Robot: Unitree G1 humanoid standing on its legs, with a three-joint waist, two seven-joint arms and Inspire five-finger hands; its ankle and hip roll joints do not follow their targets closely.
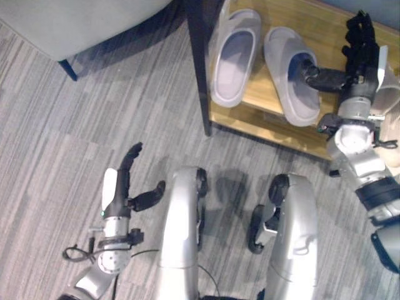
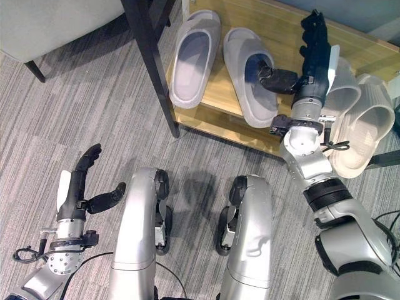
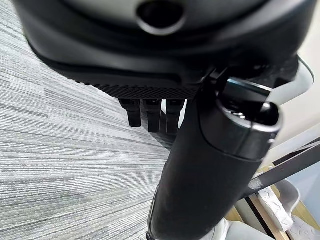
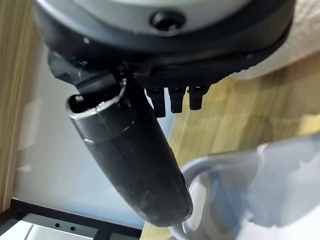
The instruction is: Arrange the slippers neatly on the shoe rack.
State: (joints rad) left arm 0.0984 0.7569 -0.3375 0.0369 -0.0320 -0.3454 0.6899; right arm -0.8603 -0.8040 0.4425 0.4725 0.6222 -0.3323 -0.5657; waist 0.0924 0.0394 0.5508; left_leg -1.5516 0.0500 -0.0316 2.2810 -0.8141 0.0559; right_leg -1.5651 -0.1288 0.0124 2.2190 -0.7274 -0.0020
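Note:
Two grey slippers lie side by side, toes away from me, on the wooden shoe rack (image 2: 284,28). The left slipper (image 2: 195,59) lies apart from my hands. My right hand (image 2: 315,56) stands open just right of the right slipper (image 2: 247,81), fingers straight, thumb (image 2: 278,79) reaching across into its foot opening. The right wrist view shows that thumb (image 4: 135,160) over the slipper's grey rim (image 4: 260,190). My left hand (image 1: 122,181) hangs open over the carpet, holding nothing.
A beige pair of slippers (image 2: 365,125) lies on the rack right of my right hand. The rack's black post (image 2: 153,69) rises at its left end. A grey seat (image 1: 75,25) stands at the back left. Grey carpet (image 1: 75,137) covers the floor.

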